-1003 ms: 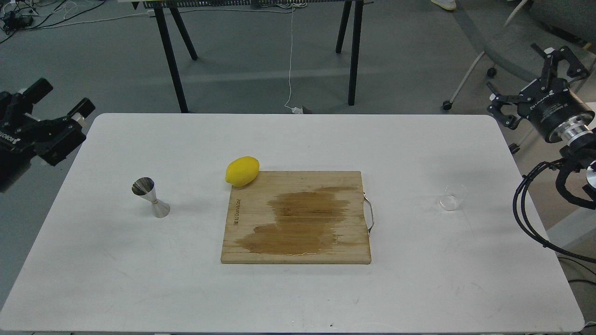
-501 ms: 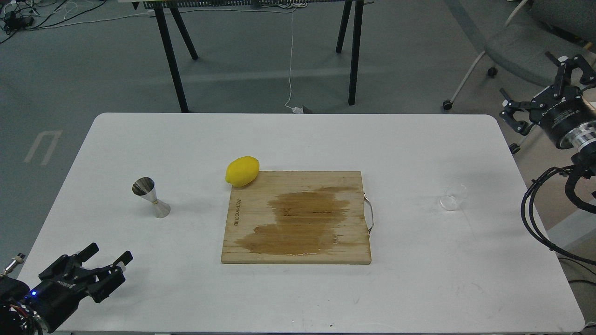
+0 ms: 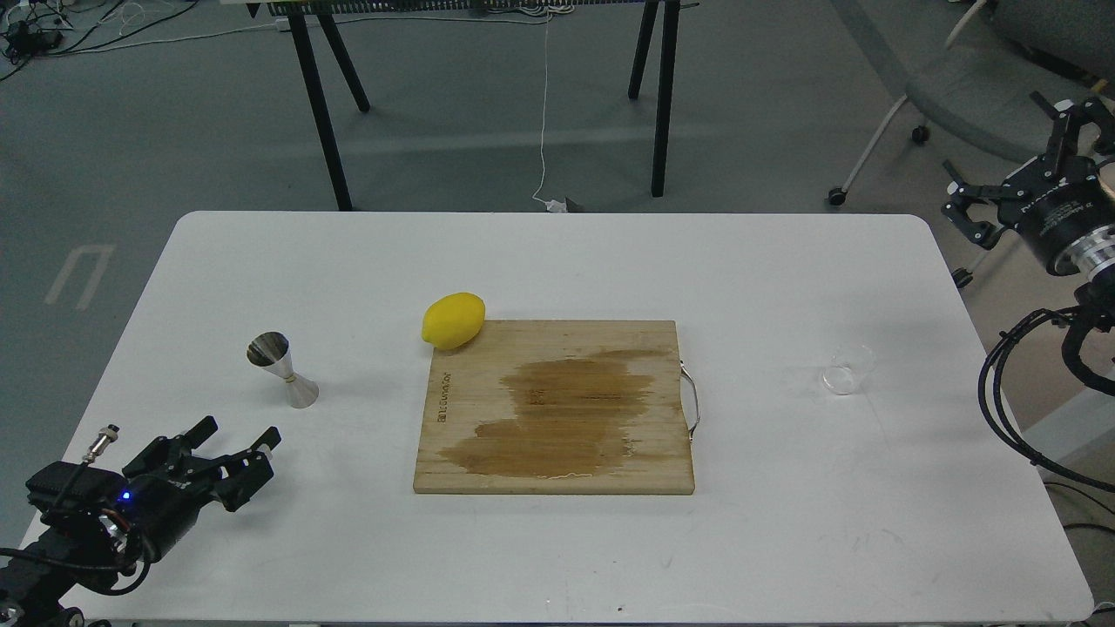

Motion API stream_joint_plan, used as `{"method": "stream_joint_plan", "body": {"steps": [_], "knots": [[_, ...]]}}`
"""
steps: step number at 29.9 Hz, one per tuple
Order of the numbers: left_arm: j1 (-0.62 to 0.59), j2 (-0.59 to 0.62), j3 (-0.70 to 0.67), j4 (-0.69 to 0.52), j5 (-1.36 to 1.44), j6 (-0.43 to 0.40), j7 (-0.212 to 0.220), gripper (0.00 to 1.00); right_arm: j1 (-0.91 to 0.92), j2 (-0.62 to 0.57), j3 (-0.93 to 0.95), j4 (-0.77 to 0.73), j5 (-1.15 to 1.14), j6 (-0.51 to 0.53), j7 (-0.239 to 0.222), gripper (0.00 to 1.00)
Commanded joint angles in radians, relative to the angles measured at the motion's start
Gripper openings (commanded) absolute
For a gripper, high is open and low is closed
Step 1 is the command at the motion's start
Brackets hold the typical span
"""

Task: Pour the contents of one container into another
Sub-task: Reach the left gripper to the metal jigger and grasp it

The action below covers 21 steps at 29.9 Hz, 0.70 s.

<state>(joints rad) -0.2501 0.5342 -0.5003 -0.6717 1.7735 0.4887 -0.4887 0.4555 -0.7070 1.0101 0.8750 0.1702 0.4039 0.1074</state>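
One steel hourglass jigger [image 3: 281, 368] stands upright left of one wooden board [image 3: 557, 406]; one smooth lemon [image 3: 453, 320] rests at the board's corner. One clear glass cup [image 3: 848, 369], barely discernible, sits right. Left gripper [image 3: 237, 441] and right gripper [image 3: 1010, 148] spread wide, empty

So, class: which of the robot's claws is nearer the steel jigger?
Left. The left claw is just below-left of the jigger; the right claw is far across, beyond the table's right edge.
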Motion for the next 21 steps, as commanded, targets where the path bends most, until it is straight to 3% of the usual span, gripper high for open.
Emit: {"method": "stream_joint_plan", "body": {"steps": [1,21], "knots": [[-0.021,-0.019,0.005,0.011,0.0,0.0,0.0,0.99,-0.001,0.0,0.001,-0.001,0.0,0.0,0.0,0.99],[-0.109,-0.102,0.006,0.089,0.003,0.0,0.0,1.0,-0.015,-0.003,0.021,0.001,0.0,0.0,0.0,0.99]]}}
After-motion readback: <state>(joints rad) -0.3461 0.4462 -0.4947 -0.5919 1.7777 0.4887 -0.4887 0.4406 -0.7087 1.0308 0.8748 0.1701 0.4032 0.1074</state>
